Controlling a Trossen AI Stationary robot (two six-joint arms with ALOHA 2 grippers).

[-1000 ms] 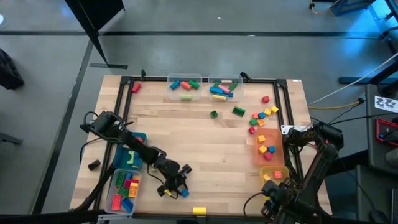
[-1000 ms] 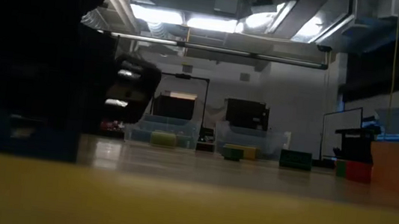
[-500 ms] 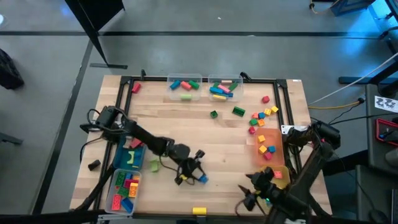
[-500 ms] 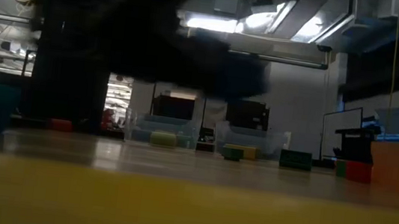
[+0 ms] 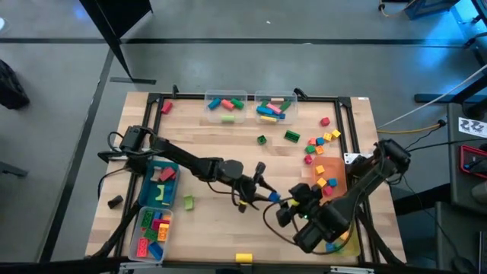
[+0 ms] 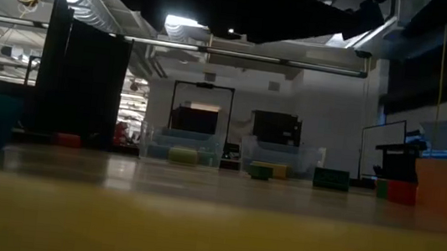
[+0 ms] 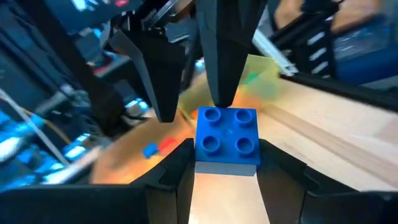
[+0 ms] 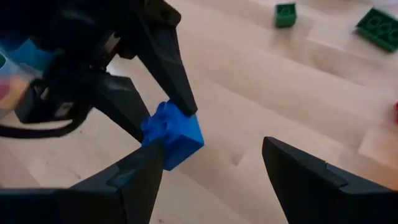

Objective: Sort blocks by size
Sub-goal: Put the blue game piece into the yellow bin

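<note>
A blue four-stud block (image 5: pixel 273 198) hangs over the table's middle, held by my left gripper (image 5: pixel 267 195), which is shut on it and reaches in from the table's left. My right gripper (image 5: pixel 289 207) stands open just to the block's right. In the right wrist view the block (image 8: pixel 175 133) lies close to one of that gripper's fingers (image 8: pixel 142 172), with the other finger (image 8: pixel 298 174) far off. Other blocks lie loose at the far right (image 5: pixel 319 143), and more fill the bins. My left gripper pinches the blue block by two opposite side walls (image 7: pixel 200 155) between its two fingers (image 7: pixel 177 174). The fingers come nearly level from the table's left. The block is lifted clear of the table, studs facing back toward my left gripper. My right gripper: whether its nearer finger touches the block, I cannot tell.
Two clear bins (image 5: pixel 227 106) (image 5: pixel 274 108) with blocks stand at the far edge. A blue bin (image 5: pixel 160 186) and a clear bin (image 5: pixel 152 232) sit at the near left, an orange bin (image 5: pixel 329 179) at the right. Green blocks (image 5: pixel 292 136) (image 5: pixel 188 202) and a yellow one (image 5: pixel 243 259) lie loose.
My left gripper has carried the blue block from beside the near-left bins toward the table's right and upward, tipping from pointing down to nearly level. My right gripper has swung from the near right corner toward the table's middle, up to the block, turning as it went.
</note>
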